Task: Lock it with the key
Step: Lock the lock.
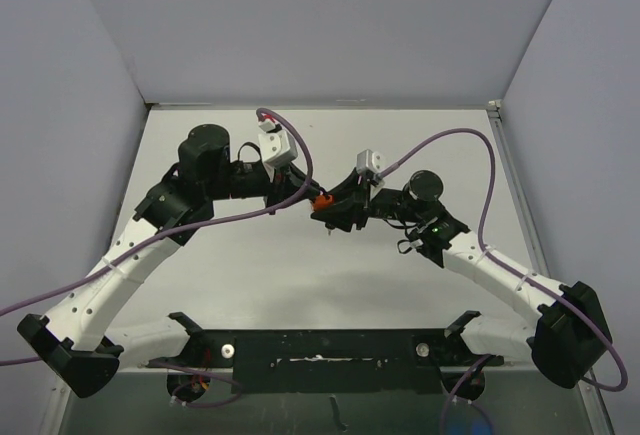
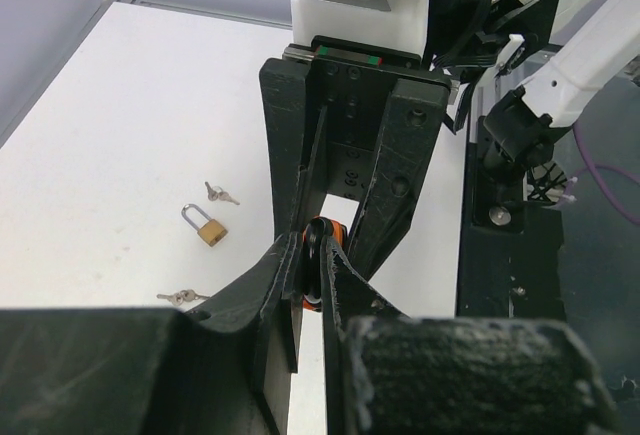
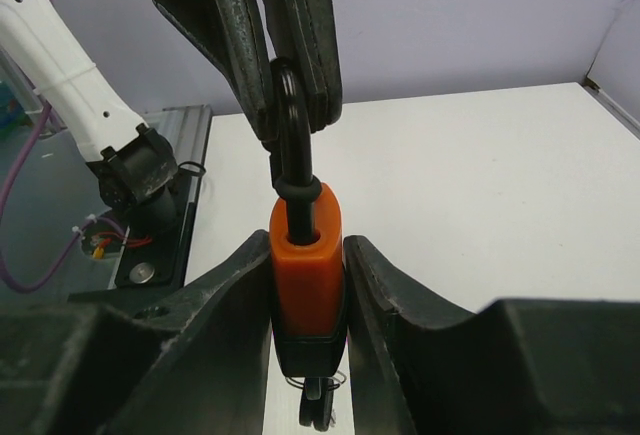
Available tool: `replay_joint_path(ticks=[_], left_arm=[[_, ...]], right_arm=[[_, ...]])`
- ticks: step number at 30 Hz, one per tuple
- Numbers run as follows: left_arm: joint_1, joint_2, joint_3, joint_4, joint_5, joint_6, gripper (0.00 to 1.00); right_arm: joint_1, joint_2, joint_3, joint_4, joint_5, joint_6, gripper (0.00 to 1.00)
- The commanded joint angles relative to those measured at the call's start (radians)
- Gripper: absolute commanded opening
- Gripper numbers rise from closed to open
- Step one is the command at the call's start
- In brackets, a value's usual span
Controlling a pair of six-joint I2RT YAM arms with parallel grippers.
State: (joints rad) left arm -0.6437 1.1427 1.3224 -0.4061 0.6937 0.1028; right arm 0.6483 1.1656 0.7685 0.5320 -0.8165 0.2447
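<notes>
Low in the right wrist view, the orange padlock point(image 3: 305, 275) is clamped by the right gripper point(image 3: 307, 250); above, its shackle point(image 3: 293, 170) is pinched by the left gripper point(image 3: 295, 115).

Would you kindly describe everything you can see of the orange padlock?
The orange padlock has a glossy, plastic-looking orange body over a black base and a black shackle. It is held in mid-air: the right fingers clamp its body, the left fingers pinch the shackle. A small key with a wire ring appears to sit in its underside.
</notes>
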Motion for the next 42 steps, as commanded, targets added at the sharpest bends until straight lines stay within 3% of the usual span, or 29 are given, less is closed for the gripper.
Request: replay_joint_path(ticks=[1, 22, 34, 42], left_arm=[[0.010, -0.021, -0.004, 0.079, 0.013, -0.030, 0.00], [0.008, 0.003, 0.013, -0.018, -0.091, -0.007, 0.00], [-0.005, 0.015, -0.005, -0.050, -0.083, 0.019, 0.00], [-0.005, -0.004, -0.066, -0.020, -0.056, 0.015, 0.00]], right_arm=[[-0.006, -0.021, 0.043, 0.122, -0.050, 0.026, 0.00], [-0.010, 0.008, 0.060, 0.271, -0.200, 0.133, 0.00], [-0.010, 0.002, 0.091, 0.278, -0.172, 0.117, 0.00], [-0.009, -0.023, 0.123, 0.300, -0.046, 0.088, 0.00]])
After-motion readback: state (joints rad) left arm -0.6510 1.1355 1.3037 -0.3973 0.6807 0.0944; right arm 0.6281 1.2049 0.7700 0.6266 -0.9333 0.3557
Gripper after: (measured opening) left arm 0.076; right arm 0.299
